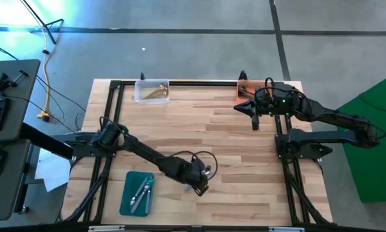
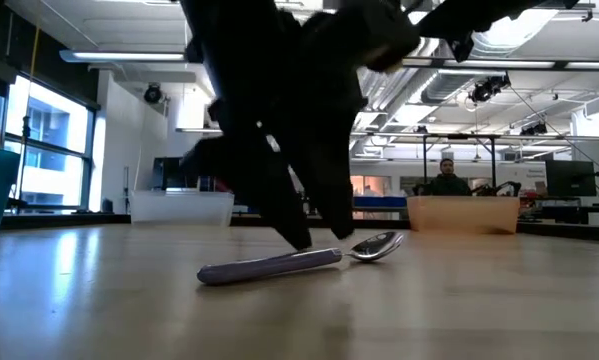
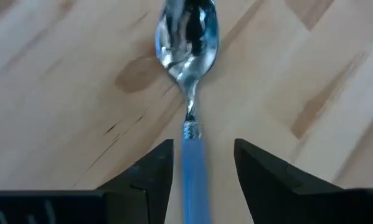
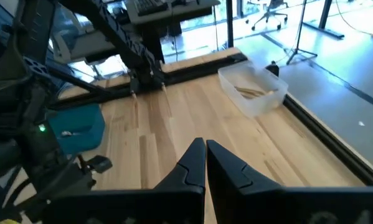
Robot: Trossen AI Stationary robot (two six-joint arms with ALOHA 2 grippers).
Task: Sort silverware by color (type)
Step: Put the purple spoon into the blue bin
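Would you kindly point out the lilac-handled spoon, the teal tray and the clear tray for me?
lilac-handled spoon (image 3: pixel 187 37): left wrist view, on its shiny bowl.
teal tray (image 1: pixel 131 182): high view, on a bare part of its floor.
clear tray (image 1: pixel 141 95): high view, on its left wall.

Bare table (image 1: pixel 231 148) lies between teal tray (image 1: pixel 126 200) and orange tray (image 1: pixel 241 90).

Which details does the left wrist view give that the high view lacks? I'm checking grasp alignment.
Left wrist only: the spoon lying on the wood, its pale handle between the left gripper's open fingers.

High only: the teal tray, clear tray, orange tray, and right gripper.

Both: the wooden table.
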